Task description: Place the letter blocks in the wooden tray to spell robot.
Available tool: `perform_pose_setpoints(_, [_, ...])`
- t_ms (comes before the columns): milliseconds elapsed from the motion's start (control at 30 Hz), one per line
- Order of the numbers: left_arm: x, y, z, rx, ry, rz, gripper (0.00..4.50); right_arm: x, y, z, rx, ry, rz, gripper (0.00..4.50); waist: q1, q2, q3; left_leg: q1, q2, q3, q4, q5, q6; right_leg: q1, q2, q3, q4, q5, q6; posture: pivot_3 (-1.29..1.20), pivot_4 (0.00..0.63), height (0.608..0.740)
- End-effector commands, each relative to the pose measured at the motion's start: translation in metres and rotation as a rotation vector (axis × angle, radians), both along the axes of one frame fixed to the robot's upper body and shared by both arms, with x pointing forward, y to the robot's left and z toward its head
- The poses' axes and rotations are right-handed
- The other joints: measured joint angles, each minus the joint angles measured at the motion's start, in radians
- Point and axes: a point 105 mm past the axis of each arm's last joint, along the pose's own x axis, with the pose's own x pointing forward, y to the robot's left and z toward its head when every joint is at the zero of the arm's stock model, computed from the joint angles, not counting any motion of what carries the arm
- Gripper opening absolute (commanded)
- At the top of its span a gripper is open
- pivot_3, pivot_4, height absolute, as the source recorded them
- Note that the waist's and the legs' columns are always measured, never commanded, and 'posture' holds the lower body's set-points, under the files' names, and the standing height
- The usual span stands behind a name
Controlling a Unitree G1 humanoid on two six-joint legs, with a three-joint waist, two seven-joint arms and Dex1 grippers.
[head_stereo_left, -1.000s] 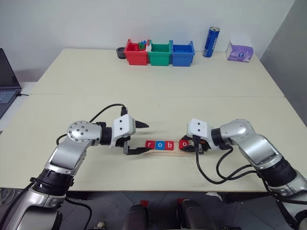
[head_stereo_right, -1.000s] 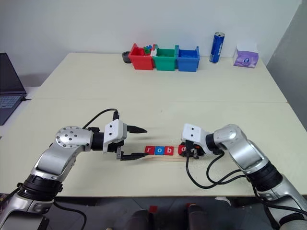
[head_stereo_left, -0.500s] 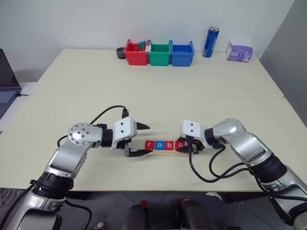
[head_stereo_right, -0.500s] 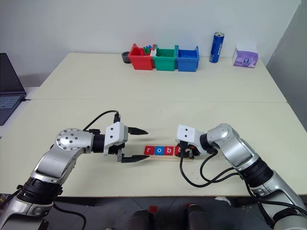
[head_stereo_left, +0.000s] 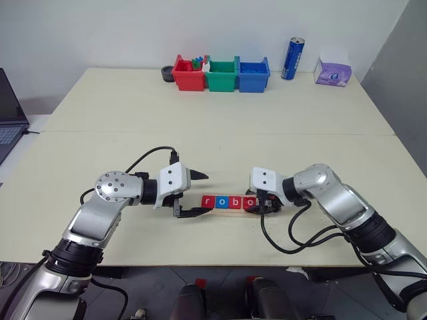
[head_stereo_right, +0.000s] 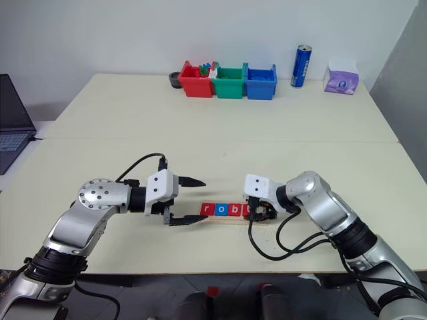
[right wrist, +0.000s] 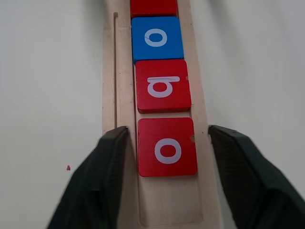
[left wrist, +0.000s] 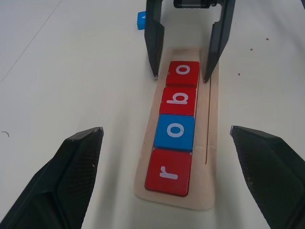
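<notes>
The wooden tray (left wrist: pixel 212 114) lies near the front edge of the table (head_stereo_left: pixel 220 107), midway between the two arms, and four letter blocks sit in its groove in a row: a red r (left wrist: pixel 167 172), a blue o (left wrist: pixel 175 131), a red b (left wrist: pixel 181 99) and a red o (right wrist: pixel 167 147). The right gripper (right wrist: pixel 164 167) straddles that last red o with its fingers parted, one on each side and clear of the tile, so the block looks just released. The left gripper (left wrist: pixel 164 157) hovers at the tray's r end, spread wide and holding nothing. The fourth letter appears placed; the step in hand is letting go of it. One blue block (left wrist: pixel 141 20) lies on the table beyond the tray's far end, probably the t. The next move calls for lifting the right gripper clear without nudging the row, then fetching that block for the empty slot beside the red o.
</notes>
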Motion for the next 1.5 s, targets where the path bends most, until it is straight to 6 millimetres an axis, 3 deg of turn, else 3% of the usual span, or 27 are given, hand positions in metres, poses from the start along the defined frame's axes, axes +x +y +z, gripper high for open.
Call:
perform_pose_setpoints(33, [-0.001,-0.003,0.01,-0.006,-0.057,-0.018,4.5,-0.001,0.006,0.015,0.033,-0.022,0.023,4.31,0.0,0.0,0.0,0.0,0.0,0.0,0.0,0.0,0.0,0.0,0.0,0.0,0.0,0.0,0.0,0.0,0.15,0.74])
perform_pose_setpoints(200, [0.0,0.0,0.009,-0.005,-0.057,-0.007,4.5,-0.003,-0.001,0.037,0.108,-0.026,-0.027,4.47,0.0,0.0,0.0,0.0,0.0,0.0,0.0,0.0,0.0,0.0,0.0,0.0,0.0,0.0,0.0,0.0,0.15,0.74])
perform_pose_setpoints(267, [0.0,0.002,0.009,-0.005,-0.056,0.001,4.5,-0.006,-0.01,0.035,0.096,-0.035,-0.046,4.05,0.001,0.0,0.0,0.0,0.0,0.0,0.0,0.0,0.0,0.0,0.0,0.0,0.0,0.0,0.0,0.0,0.15,0.74])
perform_pose_setpoints(367, [0.003,0.009,0.008,-0.009,-0.042,0.031,4.5,-0.008,-0.021,0.029,0.06,-0.075,-0.06,3.11,0.003,0.0,0.0,-0.001,0.0,0.0,0.0,0.0,0.0,0.0,-0.001,0.0,0.0,0.0,0.0,0.0,0.15,0.74])
perform_pose_setpoints(633, [0.006,0.02,0.006,0.004,-0.04,0.05,4.5,-0.01,-0.025,0.017,0.005,-0.109,-0.045,0.1,-0.004,0.0,0.0,0.0,0.0,0.0,0.0,0.0,0.0,-0.001,0.0,0.0,0.001,0.0,0.0,0.0,0.15,0.74])
perform_pose_setpoints(1033, [0.006,0.017,0.005,-0.004,-0.046,0.049,4.5,-0.005,-0.023,0.009,-0.059,-0.106,-0.012,0.05,-0.002,0.0,0.0,0.0,0.0,0.0,0.0,0.0,0.0,-0.001,0.0,0.0,0.001,0.0,0.0,0.0,0.15,0.74])
perform_pose_setpoints(1500, [0.004,0.018,0.004,-0.003,-0.049,0.055,4.5,-0.008,-0.007,0.002,-0.05,-0.093,0.051,0.05,-0.002,0.0,0.0,0.0,0.0,0.0,0.0,0.0,0.0,-0.001,0.0,0.0,0.001,0.0,0.0,0.0,0.15,0.74])
